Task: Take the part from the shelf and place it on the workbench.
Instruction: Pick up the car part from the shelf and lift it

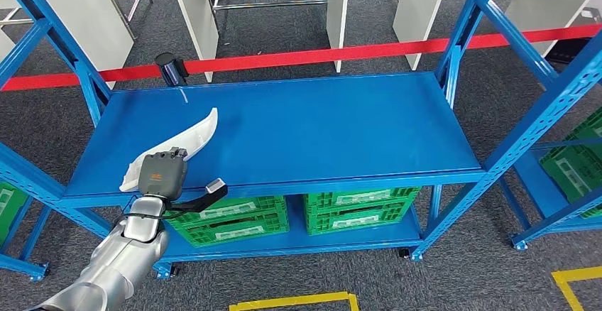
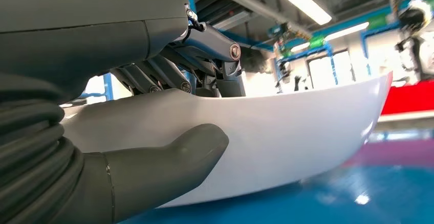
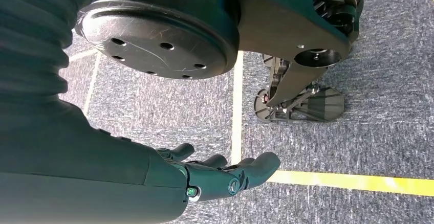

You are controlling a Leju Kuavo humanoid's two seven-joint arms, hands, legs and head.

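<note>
— Left hand (image 2: 153,132), what is it doing?
— I'm seeing it clamping the white part (image 2: 286,137), thumb beneath, fingers (image 2: 204,75) over the upper edge, but it isn't lifting yet.
— Where's the part?
— Lying at the blue shelf (image 1: 319,133)'s front-left corner. My right hand (image 3: 225,175) is hanging loosely apart, holding nothing.

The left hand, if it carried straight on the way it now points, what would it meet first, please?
The left hand already grips the white part. Beyond that lies bare blue shelf top, then probably the far rear edge; depth is unclear.
</note>
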